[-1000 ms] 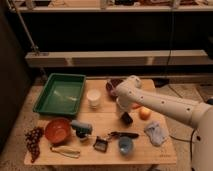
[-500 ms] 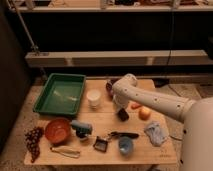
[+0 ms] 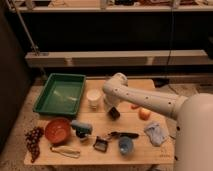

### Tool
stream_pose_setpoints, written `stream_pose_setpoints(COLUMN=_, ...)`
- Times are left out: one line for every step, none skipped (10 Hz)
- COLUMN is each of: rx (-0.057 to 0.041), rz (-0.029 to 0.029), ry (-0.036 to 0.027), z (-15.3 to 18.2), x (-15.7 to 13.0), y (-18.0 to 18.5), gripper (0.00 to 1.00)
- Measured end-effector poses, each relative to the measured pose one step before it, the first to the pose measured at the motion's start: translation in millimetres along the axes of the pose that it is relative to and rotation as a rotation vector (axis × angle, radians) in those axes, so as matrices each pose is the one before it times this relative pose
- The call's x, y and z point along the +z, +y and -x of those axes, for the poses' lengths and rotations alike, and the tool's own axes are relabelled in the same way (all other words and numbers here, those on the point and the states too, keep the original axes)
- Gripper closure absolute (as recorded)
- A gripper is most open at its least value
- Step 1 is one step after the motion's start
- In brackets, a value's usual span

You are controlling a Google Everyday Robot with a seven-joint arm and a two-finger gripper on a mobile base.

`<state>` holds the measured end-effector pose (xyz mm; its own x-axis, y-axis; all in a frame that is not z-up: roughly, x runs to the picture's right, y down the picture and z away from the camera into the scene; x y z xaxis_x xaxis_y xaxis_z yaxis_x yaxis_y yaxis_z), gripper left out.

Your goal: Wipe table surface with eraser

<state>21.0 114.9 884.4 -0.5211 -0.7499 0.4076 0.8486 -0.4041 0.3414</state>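
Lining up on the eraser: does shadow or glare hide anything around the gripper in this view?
Camera view: dim warm light, no glare on the table surface; the shut gripper, just beside the white cup, is pale with soft shadow beneath; the eraser, nearer the front edge, contrasts clearly with the wood.

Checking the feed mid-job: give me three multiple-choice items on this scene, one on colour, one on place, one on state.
1. The tray is: A green; B red; C blue.
2. The gripper is: A over the tray; B down beside the white cup; C off the table.
3. The gripper is: A wide open; B shut on the eraser; C out of view.
Answers: A, green walls; B, it moves low over the table surface by the cup; B, black block clamped at its tip.
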Motion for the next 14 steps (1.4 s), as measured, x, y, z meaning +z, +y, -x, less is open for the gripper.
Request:
stream_pose_setpoints(rx=-0.03069, rz=-0.00611, ry=-0.02142, z=2.51, x=2.8, y=-11.51, gripper=1.0)
stream_pose_setpoints(rx=-0.01634, rz=-0.00488, ry=-0.02144, z=6.82, x=1.44, y=-7.47, gripper=1.0)
stream_pose_setpoints(rx=-0.0208, rz=0.00546, ry=-0.01467, z=6.89, x=-1.16, y=-4.18, gripper=1.0)
stream_pose_setpoints(rx=-0.01626, rz=0.00199, ry=-0.01349, z=9.62, x=-3.8, y=-3.26, gripper=1.0)
stream_pose_setpoints(rx=-0.00747, rz=-0.00145, ry=-0.00146, z=6.97, x=-5.26, y=-1.87, gripper=1.0)
stream_pose_setpoints(rx=-0.00217, rz=-0.00365, ry=-0.00087, z=6.46, x=-4.49, y=-0.04, gripper=1.0)
stream_pose_setpoints(rx=0.00269, rz=-0.00863, ry=-0.0002, z=6.89, x=-4.26, y=2.22, gripper=1.0)
stream_pose_setpoints(rx=0.00949, rz=-0.01847, ry=-0.00092, z=8.61, x=-2.01, y=4.87, gripper=1.0)
stream_pose_setpoints(rx=0.0094, rz=-0.01062, ry=-0.00058, z=5.86, x=-1.17, y=4.07, gripper=1.0)
stream_pose_setpoints(rx=0.02181, rz=-0.00417, ry=-0.00853, z=10.61, x=1.36, y=8.94, gripper=1.0)
stream_pose_setpoints(rx=0.01274, rz=0.00278, ry=-0.00511, z=3.59, x=1.66, y=4.01, gripper=1.0)
stream_pose_setpoints(rx=0.02184, rz=0.00596, ry=-0.00108, z=3.91, x=-0.26, y=6.75, gripper=1.0)
stream_pose_setpoints(rx=0.02652, rz=0.01632, ry=0.00252, z=3.82, x=-0.55, y=11.2, gripper=1.0)
stream_pose_setpoints(rx=0.01949, rz=0.0137, ry=0.00639, z=-1.78, x=-0.03, y=8.21, gripper=1.0)
